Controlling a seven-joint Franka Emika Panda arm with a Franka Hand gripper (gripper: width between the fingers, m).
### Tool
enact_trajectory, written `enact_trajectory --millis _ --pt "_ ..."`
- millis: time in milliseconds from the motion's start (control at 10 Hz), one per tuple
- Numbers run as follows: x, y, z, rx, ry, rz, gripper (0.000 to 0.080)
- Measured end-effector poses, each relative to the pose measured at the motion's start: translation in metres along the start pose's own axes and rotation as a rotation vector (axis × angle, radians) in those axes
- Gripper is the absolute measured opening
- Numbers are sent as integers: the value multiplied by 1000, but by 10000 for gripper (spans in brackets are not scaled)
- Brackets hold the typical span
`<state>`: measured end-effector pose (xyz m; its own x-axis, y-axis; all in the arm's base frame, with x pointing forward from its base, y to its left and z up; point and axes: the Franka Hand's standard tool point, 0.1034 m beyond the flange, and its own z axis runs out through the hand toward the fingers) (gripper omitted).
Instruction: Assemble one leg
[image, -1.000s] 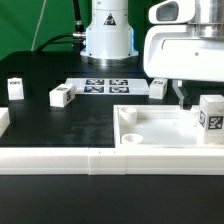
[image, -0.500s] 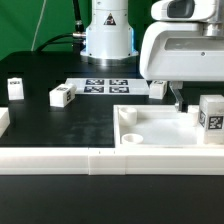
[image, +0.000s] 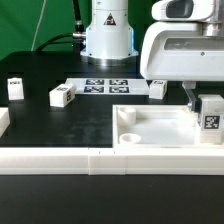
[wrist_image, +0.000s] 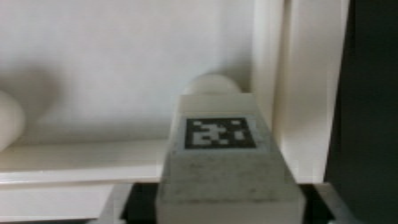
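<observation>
The leg, a small white block with a black-and-white tag, stands upright on the large white tray near its edge at the exterior view's right. My gripper comes down from above and is shut on this leg. One dark finger presses its side, and the other is hidden behind it. In the wrist view the leg fills the space between the dark fingers of the gripper, with the tray wall beside it.
Three more legs lie on the black table, one left of centre, one at the far left and one behind the tray. The marker board lies at the back. A long white rail runs along the front.
The visible finger has moved to the exterior view's right, up against the leg, closing the gap. The hand itself has hardly moved.
</observation>
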<state>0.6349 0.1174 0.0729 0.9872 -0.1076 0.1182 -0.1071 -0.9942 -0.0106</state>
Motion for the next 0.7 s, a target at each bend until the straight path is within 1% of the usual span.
enact_trajectory --millis 100,200,300,400,500,700 --pt "0 0 0 9 5 137 290" --pt "0 1 1 12 11 223 290" --pt "1 4 1 8 13 299 290" --pt "2 8 1 2 14 336 290" --pt "2 13 1 -4 17 437 290" --pt "0 27 0 -31 25 602 295"
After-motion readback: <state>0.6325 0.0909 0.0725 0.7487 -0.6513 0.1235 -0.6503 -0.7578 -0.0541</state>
